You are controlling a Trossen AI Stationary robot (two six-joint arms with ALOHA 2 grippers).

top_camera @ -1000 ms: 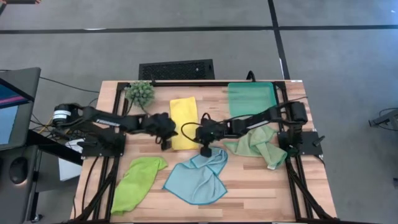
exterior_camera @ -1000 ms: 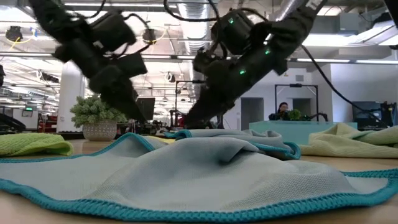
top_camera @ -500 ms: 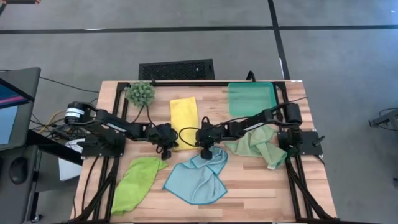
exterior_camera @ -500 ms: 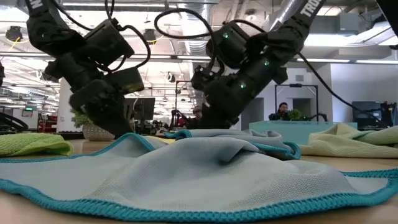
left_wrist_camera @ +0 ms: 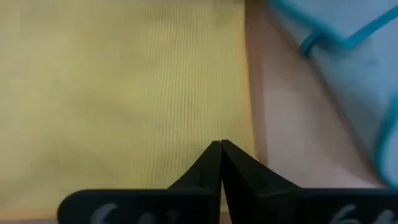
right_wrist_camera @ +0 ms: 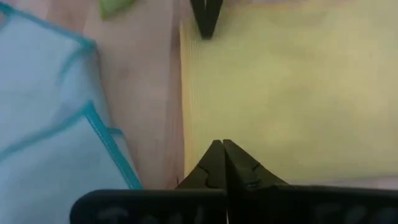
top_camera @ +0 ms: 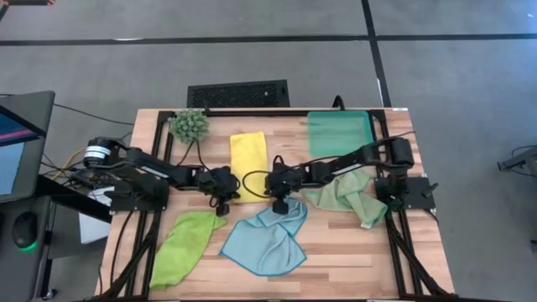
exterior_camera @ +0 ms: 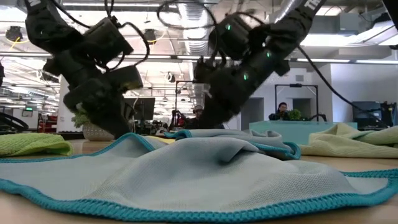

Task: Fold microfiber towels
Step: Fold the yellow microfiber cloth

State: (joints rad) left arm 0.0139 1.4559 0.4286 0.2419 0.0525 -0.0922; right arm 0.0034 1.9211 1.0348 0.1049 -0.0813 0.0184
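The yellow towel (top_camera: pixel 248 155) lies folded into a narrow strip at the table's middle. My left gripper (top_camera: pixel 224 201) is shut at its near left corner, and my right gripper (top_camera: pixel 277 204) is shut at its near right corner. Both are low on the table in the low view, the left gripper (exterior_camera: pixel 118 132) and the right gripper (exterior_camera: pixel 202 124). The light blue towel (top_camera: pixel 264 239) lies crumpled near the front. The lime green towel (top_camera: pixel 183 245) lies at the front left. The pale sage towel (top_camera: pixel 348 195) lies at the right. My left gripper (left_wrist_camera: pixel 221 144) meets the yellow towel just inside its near edge (left_wrist_camera: pixel 239 134), fingers slanting down from the table's left. The shut tips have no cloth between them. The towel lies flat on the table. My right gripper (right_wrist_camera: pixel 224 143) meets the yellow towel just inside its near edge (right_wrist_camera: pixel 196 134), fingers slanting down from the table's right. The shut tips are empty. The towel lies flat.
A teal tray (top_camera: pixel 340 130) stands at the far right and a small spiky plant (top_camera: pixel 190 126) at the far left. The light blue towel's edge (right_wrist_camera: pixel 99 130) lies close to my right gripper. Bare wood shows at the front right.
My left gripper has moved toward the table's near edge and down, from beside the yellow towel's middle to its near left corner. My right gripper has stayed at the near right corner. The towels have not moved.
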